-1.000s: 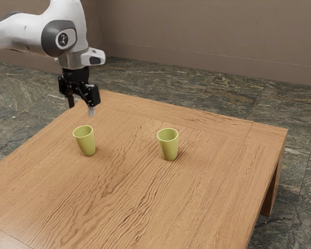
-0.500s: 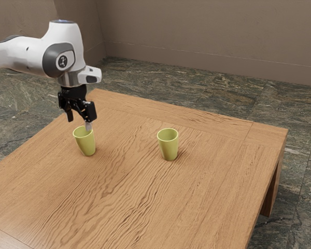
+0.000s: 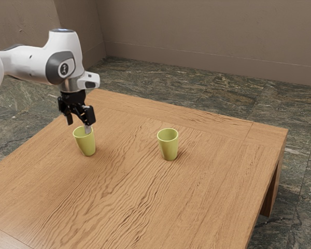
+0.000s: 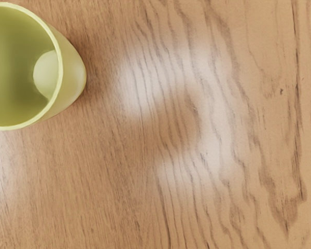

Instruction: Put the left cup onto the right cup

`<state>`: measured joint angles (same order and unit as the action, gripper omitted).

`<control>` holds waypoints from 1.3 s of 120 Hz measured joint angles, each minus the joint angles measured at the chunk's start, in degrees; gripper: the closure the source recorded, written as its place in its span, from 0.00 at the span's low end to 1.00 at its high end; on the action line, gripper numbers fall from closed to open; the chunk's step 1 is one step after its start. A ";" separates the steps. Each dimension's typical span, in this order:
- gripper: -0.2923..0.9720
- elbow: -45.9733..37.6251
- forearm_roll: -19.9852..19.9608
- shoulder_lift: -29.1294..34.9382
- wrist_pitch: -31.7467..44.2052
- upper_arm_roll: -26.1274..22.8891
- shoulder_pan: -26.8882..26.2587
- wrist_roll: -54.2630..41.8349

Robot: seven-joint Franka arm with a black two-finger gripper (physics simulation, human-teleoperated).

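Two light green cups stand upright on the wooden table (image 3: 145, 202). The left cup (image 3: 86, 143) is toward the exterior view's left, and the right cup (image 3: 168, 146) stands about mid-table. My gripper (image 3: 79, 125) hangs open right at the left cup's rim, pointing down. One fingertip (image 3: 87, 129) is at the cup's mouth and the other is outside the wall on the exterior view's left. In the wrist view the left cup (image 4: 20, 67) is seen from above, its hollow inside showing, close under my hand.
The table's far edge and its right-hand end drop to a dark stone floor (image 3: 207, 83). Bare wood (image 4: 207, 155) stretches between the two cups and toward the front of the table.
My hand has come down from well above and behind the left cup to its rim. Both cups have stayed put.
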<state>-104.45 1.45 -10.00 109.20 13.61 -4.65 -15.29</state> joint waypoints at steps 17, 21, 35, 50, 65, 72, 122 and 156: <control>0.23 1.35 -0.51 -1.04 0.35 0.29 -0.04 0.76; 0.23 1.47 -0.73 -1.26 0.39 0.36 -0.02 1.12; 0.23 1.87 -1.46 -1.98 0.49 0.44 0.41 2.72; 0.23 2.33 -1.84 -2.91 0.64 0.45 1.77 4.27; 0.23 2.54 -1.98 -3.64 0.73 0.45 3.03 5.52; 0.23 2.56 -2.01 -3.82 0.75 0.45 3.56 6.03; 0.23 5.76 -1.96 -7.14 0.88 0.42 4.91 8.50; 0.23 8.88 -2.11 -10.66 0.90 0.31 5.21 9.43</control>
<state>-95.57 -0.67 -20.66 110.10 13.92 0.57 -5.86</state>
